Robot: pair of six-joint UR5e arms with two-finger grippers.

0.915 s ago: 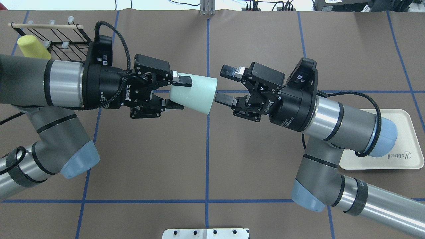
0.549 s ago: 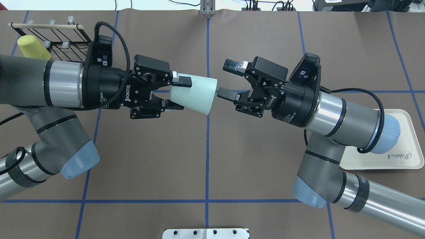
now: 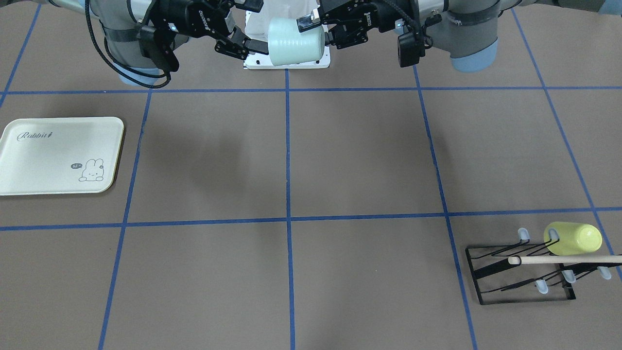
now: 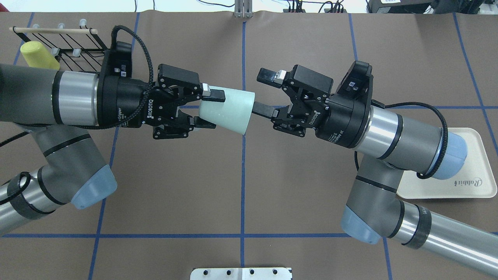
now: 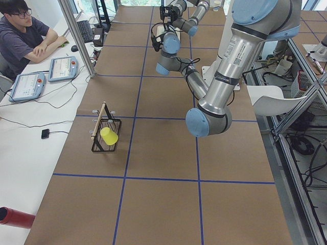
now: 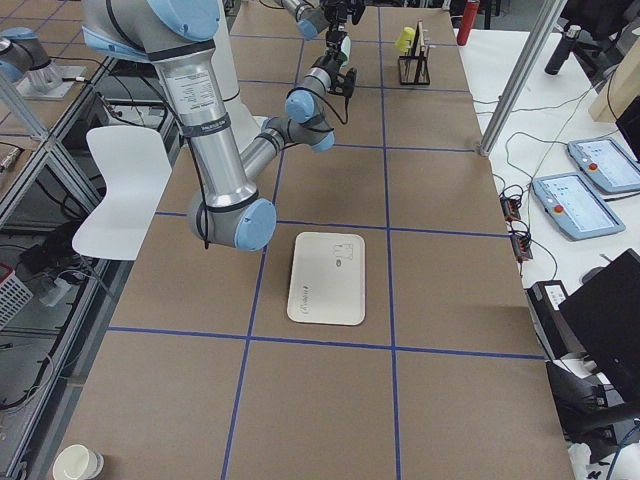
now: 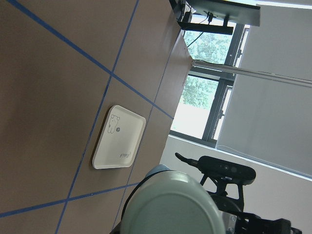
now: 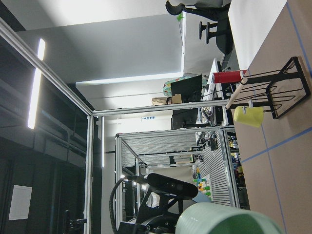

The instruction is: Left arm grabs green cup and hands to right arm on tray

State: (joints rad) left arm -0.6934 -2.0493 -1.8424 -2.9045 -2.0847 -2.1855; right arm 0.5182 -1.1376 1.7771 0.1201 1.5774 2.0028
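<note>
My left gripper is shut on the narrow base end of the pale mint-green cup and holds it sideways above the table's middle, wide mouth toward the right arm. My right gripper is open. One fingertip is at the cup's mouth and the other is beyond the rim on the far side. In the front-facing view the cup hangs between the left gripper and the right gripper. The cream Rabbit tray lies on the table under the right arm's elbow, also in the front-facing view.
A yellow-green cup sits on a black wire rack at the far left, at the lower right in the front-facing view. A white metal base plate is at the near table edge. An operator sits beside the table.
My right gripper drew back slightly, then came back to the cup's mouth, a little farther from the robot and still open. The left arm and the cup have not moved.
</note>
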